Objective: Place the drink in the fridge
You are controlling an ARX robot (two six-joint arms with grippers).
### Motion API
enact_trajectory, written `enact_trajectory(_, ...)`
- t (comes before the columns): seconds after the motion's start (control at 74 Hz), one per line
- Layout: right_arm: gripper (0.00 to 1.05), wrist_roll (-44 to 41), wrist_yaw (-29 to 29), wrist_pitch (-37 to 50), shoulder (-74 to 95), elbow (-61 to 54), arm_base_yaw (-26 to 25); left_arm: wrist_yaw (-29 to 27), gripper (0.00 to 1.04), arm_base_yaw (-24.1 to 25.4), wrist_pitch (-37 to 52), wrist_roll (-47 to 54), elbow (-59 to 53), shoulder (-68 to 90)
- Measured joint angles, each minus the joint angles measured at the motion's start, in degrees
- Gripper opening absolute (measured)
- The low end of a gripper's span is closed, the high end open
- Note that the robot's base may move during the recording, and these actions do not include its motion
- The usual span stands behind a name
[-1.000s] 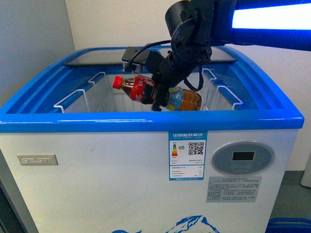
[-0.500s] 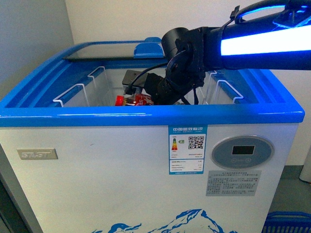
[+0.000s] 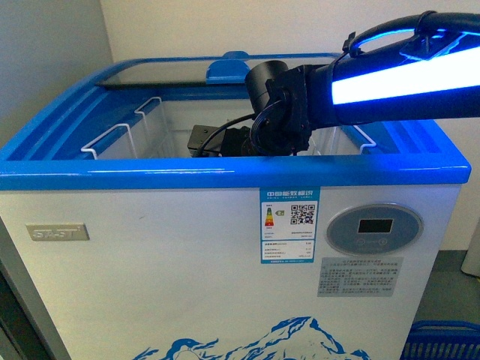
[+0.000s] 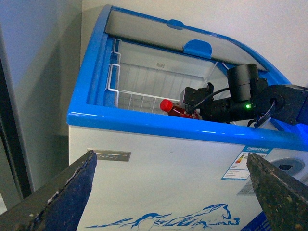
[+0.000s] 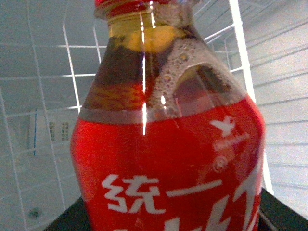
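A: Where is the drink (image 4: 174,109)?
B: Down inside the fridge (image 3: 225,247), low behind the blue front rim, lying on its side with its red cap toward the wire basket (image 4: 126,97).
A: Who has it?
B: The right claw (image 4: 195,108) — it is closed around the drink. Up close you see the red label and brown liquid, with white wire bars behind.
A: And the left claw (image 4: 173,192)?
B: It hangs outside in front of the fridge, open wide — two dark fingers (image 4: 62,192) far apart, nothing between them
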Motion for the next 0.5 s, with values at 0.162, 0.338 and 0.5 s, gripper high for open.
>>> enact_trajectory(0.162, 0.99, 0.3, -0.7, 2.1, -2.6, -0.4, 0.0, 0.0, 0.97, 0.0, 0.0, 0.0, 0.0, 0.0)
enact_trajectory(0.338, 0.98, 0.9, -2.1, 3.5, -7.1, -4.0, 0.1, 0.0, 0.97, 0.0, 0.0, 0.0, 0.0, 0.0)
enact_trajectory(0.5, 0.98, 2.7, -2.8, 6.0, -12.2, -11.7, 0.0, 0.0, 0.97, 0.0, 0.0, 0.0, 0.0, 0.0)
